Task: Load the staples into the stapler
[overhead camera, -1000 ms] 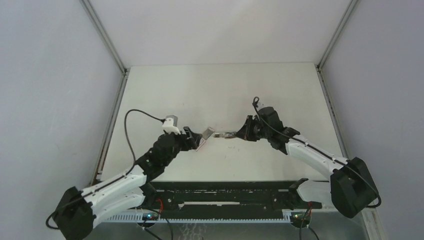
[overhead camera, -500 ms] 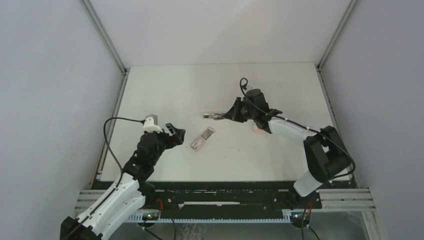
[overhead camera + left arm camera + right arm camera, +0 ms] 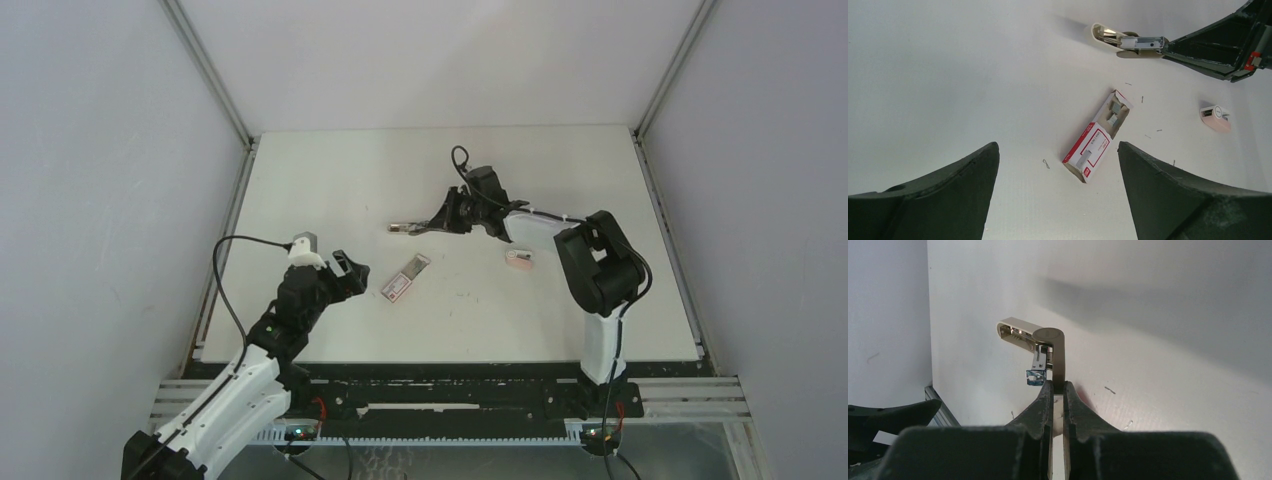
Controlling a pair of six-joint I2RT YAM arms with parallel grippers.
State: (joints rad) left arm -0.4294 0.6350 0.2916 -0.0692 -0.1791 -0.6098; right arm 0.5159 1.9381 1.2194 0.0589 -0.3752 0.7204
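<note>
Lying released on the table [image 3: 330,180], the staples [image 3: 1096,136] are showing silver strips; left gripper [image 3: 1057,152] is gaping wide and backing off, right gripper [image 3: 1058,386] is pinching the unfolded stapler [image 3: 1040,347].

Item 1, staples box [image 3: 1097,142]: flat white carton with red print, end flaps open, silver strips showing. It lies flat and diagonal at frame centre.
Item 2, stapler [image 3: 1128,40]: tiny, pale metallic, arms hinged apart, magazine exposed. It sits in the right gripper.
</note>
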